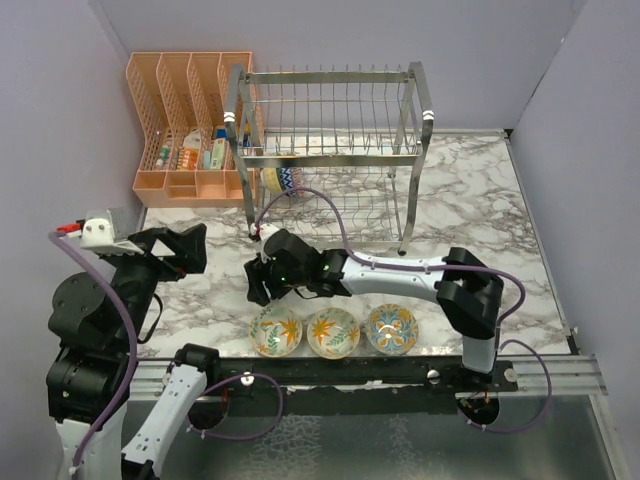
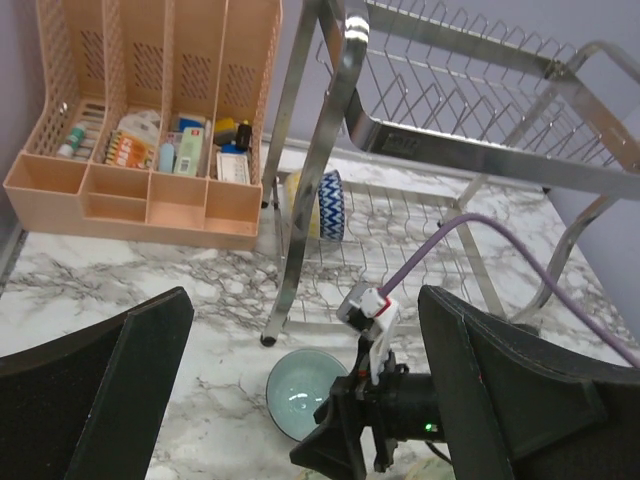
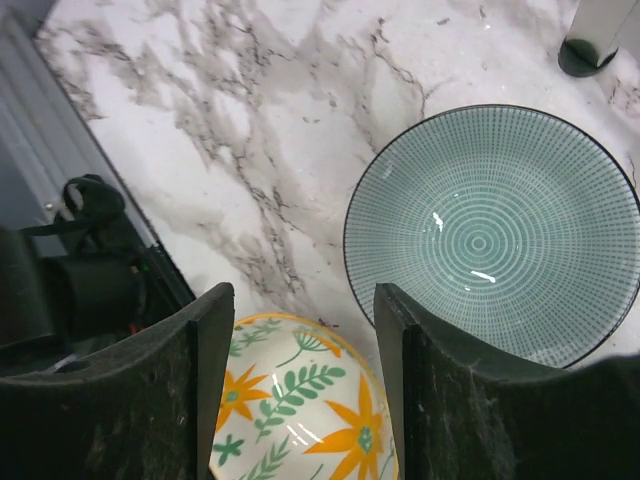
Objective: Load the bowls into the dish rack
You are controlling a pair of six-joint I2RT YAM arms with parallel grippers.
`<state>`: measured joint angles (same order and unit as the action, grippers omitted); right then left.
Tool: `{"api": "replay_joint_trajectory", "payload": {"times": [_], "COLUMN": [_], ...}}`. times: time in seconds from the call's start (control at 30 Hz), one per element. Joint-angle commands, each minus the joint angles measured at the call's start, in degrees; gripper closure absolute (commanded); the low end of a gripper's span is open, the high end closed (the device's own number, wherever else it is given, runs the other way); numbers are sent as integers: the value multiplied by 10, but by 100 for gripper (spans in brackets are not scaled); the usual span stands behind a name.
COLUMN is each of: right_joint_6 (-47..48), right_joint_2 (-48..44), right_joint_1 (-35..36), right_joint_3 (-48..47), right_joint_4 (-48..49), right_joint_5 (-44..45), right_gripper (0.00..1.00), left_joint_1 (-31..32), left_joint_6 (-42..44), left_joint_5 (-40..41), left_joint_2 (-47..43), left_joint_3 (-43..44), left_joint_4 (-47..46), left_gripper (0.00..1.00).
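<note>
The chrome dish rack stands at the back, with one blue-and-yellow bowl on edge in the left of its lower tier. Three floral bowls sit in a row near the front edge: left, middle and right. A pale teal bowl rests on the marble by the rack's front left foot. My right gripper hangs open, slanting down to the left. The left floral bowl shows below its gap and the teal bowl is just beside its right finger. My left gripper is open and empty, off to the left.
A peach plastic organizer with small items stands at the back left beside the rack. The right arm's purple cable loops in front of the rack's lower tier. Walls close in on the left, back and right.
</note>
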<state>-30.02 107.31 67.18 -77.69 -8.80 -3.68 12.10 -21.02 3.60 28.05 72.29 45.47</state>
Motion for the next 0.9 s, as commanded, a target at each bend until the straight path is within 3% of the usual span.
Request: {"api": "replay_joint_trajectory", "payload": {"times": [0.0, 0.47, 0.73, 0.87], "right_joint_6": [35, 77, 83, 81], "right_joint_2": [45, 156, 181, 186], "right_joint_1": [8, 36, 56, 59], "right_joint_3": [-55, -166, -175, -175], "right_joint_4": [-63, -123, -135, -138], "right_joint_5": [57, 147, 211, 251], "right_gripper": [41, 47, 50, 60], "left_joint_1": [1, 1, 1, 1], "left_joint_6": [10, 14, 17, 16], "left_joint_5": [57, 65, 70, 69], "left_joint_2": [-11, -42, -47, -49], "left_joint_3": [38, 20, 14, 8], "left_joint_4": [10, -2, 2, 1], "left_gripper": [1, 1, 1, 1]}}
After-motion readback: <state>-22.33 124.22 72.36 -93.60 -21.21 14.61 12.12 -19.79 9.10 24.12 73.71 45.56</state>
